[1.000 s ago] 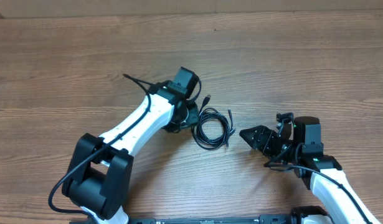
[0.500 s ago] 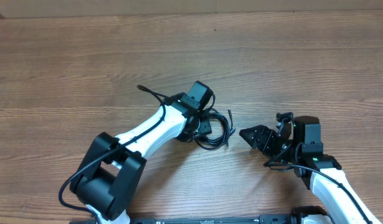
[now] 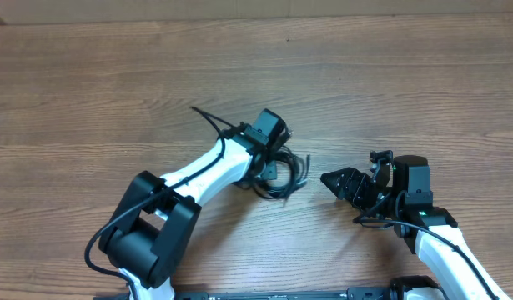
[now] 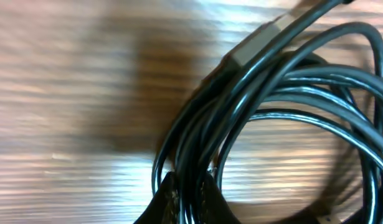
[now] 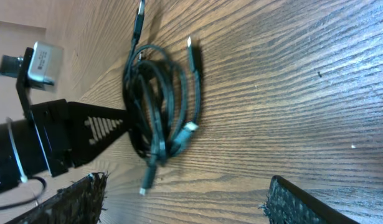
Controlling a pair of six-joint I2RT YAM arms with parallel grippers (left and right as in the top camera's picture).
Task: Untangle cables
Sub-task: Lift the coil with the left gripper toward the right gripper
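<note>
The cables (image 3: pixel 291 177) lie as a small black coil on the wooden table, between my two arms. My left gripper (image 3: pixel 270 172) stands over the coil's left side and is shut on a bundle of its strands. In the left wrist view, several glossy loops (image 4: pixel 291 106) fan out from between the dark fingertips (image 4: pixel 163 200) of that gripper (image 4: pixel 188 190). My right gripper (image 3: pixel 334 180) rests to the right of the coil, apart from it. It is open, with only bare wood between its fingers (image 5: pixel 182 193). The right wrist view shows the coil (image 5: pixel 157 106) with silver-tipped plug ends (image 5: pixel 190 43).
The left arm's own thicker cord (image 3: pixel 208 121) sticks up behind its wrist. The wood-grain table (image 3: pixel 89 83) stretches wide on all sides, and its far edge runs along the top of the overhead view.
My left gripper has travelled right onto the coil and shut on its strands, which now sit bunched under it. The right arm has stayed still.
</note>
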